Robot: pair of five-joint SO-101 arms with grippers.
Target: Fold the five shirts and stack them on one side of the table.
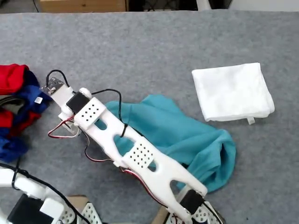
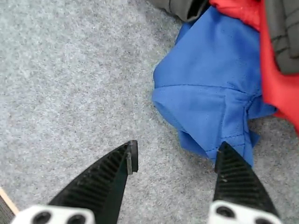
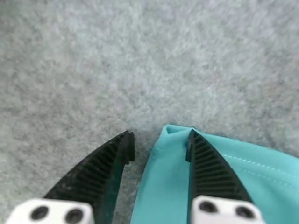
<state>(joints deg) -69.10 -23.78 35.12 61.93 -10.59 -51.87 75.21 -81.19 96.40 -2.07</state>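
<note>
right gripper (image 3: 160,135) spread at teal shirt (image 3: 252,177) edge | left gripper (image 2: 178,143) spread — blue shirt (image 2: 205,84)

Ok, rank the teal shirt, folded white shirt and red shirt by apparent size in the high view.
1. teal shirt, partly under an arm
2. folded white shirt
3. red shirt, but bunched and cut off at the edge, so unsure

No legible text, numbers, signs. Small tag (image 1: 251,121) on white shirt (image 1: 232,91): print unreadable.
</note>
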